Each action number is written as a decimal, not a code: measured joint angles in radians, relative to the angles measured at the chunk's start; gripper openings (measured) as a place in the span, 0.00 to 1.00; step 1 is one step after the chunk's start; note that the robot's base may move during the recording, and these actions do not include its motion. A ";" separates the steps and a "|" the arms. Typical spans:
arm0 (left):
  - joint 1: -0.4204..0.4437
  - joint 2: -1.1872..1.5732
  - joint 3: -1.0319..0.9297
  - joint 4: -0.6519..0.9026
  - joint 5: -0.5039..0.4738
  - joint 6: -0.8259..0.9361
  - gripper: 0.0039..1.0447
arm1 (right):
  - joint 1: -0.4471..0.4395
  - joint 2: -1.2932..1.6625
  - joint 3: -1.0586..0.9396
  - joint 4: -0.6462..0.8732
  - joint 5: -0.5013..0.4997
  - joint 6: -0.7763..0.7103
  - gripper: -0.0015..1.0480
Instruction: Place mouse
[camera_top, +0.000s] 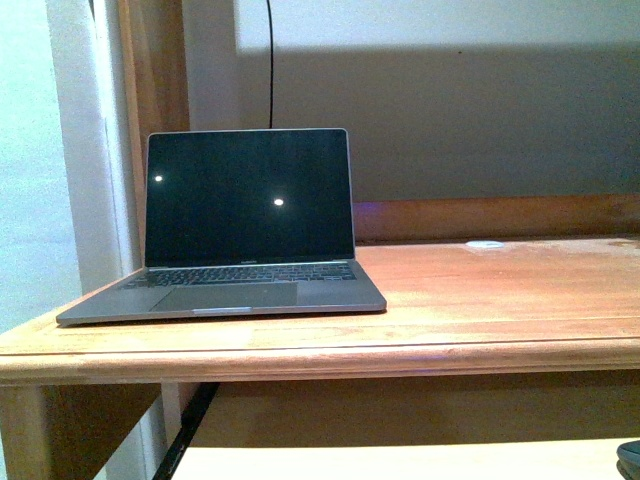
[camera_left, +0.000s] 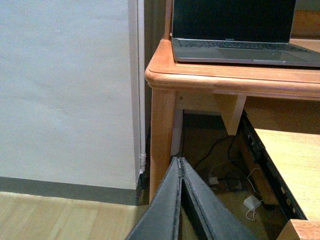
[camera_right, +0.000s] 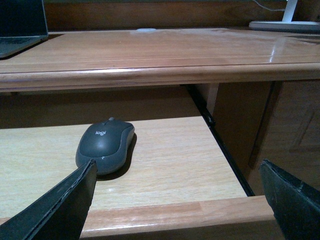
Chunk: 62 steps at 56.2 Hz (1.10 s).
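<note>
Basically nothing is done yet: the mouse (camera_right: 106, 145) is sitting ungrasped on the pull-out shelf (camera_right: 170, 150) under the desk top (camera_right: 175, 55). The right gripper (camera_right: 178, 167) is hanging wide apart just short of it, and the left gripper (camera_left: 180, 162) is sitting pinched together, empty. Grasping, lifting and placing are all waiting.

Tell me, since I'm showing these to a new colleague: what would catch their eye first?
The open grey laptop with a dark screen dominates the left of the wooden desk top. Below that top, a small dark grey oval mouse lies on the pale wooden pull-out shelf. The right gripper hangs just in front of it, fingers wide open.
</note>
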<state>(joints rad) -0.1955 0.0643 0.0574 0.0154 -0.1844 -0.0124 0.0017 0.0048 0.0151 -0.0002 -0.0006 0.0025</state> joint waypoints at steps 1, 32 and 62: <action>0.009 -0.002 -0.001 -0.001 0.008 0.000 0.02 | 0.000 0.000 0.000 0.000 0.000 0.000 0.93; 0.190 -0.059 -0.049 -0.016 0.182 0.002 0.02 | 0.077 0.505 0.199 0.220 -0.143 0.110 0.93; 0.190 -0.059 -0.049 -0.016 0.182 0.002 0.66 | 0.429 1.052 0.398 0.344 0.238 -0.027 0.93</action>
<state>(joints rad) -0.0055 0.0055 0.0082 -0.0006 -0.0025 -0.0101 0.4305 1.0565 0.4133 0.3443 0.2379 -0.0246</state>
